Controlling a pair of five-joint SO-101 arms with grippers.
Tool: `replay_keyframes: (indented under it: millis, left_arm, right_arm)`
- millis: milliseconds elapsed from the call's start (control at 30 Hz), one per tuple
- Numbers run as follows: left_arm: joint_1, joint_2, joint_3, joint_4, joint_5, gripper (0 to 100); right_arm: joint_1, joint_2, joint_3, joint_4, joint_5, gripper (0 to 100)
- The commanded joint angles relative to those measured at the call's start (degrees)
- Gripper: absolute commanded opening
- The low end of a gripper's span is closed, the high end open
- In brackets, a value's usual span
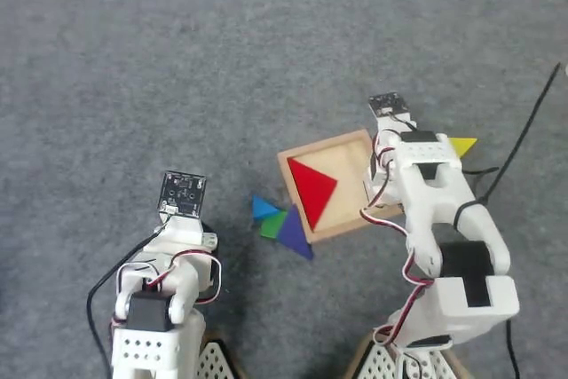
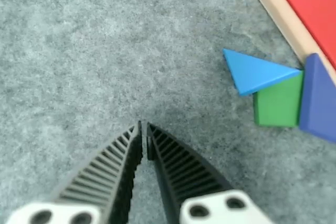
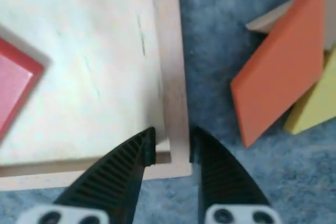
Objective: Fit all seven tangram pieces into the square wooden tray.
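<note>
Sitting askew on the grey carpet, the square wooden tray is holding one piece, the red triangle, whose long edge is lying along the tray's left wall in the high view. Three pieces are lying outside, clustered by the tray's near-left corner. The blue triangle is touching the green square, which is butting against the indigo triangle, and that triangle is touching the tray's rim. The orange parallelogram is lying on the carpet off the tray's right side, touching the yellow triangle. The right gripper is straddling the tray's rim near a corner, one finger inside the wall and one outside. The fingers appear to be clamping the wall, though contact is not fully legible. The left gripper is hanging over bare carpet, apart from the blue triangle, its fingers standing all but together with nothing between them.
</note>
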State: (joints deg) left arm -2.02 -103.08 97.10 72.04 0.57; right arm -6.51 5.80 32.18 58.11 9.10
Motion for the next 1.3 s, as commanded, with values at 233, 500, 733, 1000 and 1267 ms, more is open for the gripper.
replay_keyframes:
  millis: [233, 500, 733, 1000, 1267]
  left_arm:
    - [-0.4, -1.1, -0.7, 0.4, -0.4, 2]
    - [-0.4, -1.1, -0.7, 0.4, -0.4, 2]
    - [-0.4, -1.1, -0.7, 0.4, -0.4, 2]
    - [-0.4, -1.1, -0.7, 0.4, -0.4, 2]
    - [-0.4, -1.1, -0.7, 0.4, -0.4, 2]
  right_arm:
    - [5.6, -14.3, 13.3, 1.0, 0.8, 8.2]
    - [6.5, -26.5, 19.8, 1.5, 2.3, 8.7]
    - [7.3, -33.4, 19.5, 2.5, 2.1, 19.5]
    - [14.9, -27.9, -0.4, 7.5, 1.8, 31.8]
    - [20.4, -4.5, -26.2, 14.7, 2.4, 31.8]
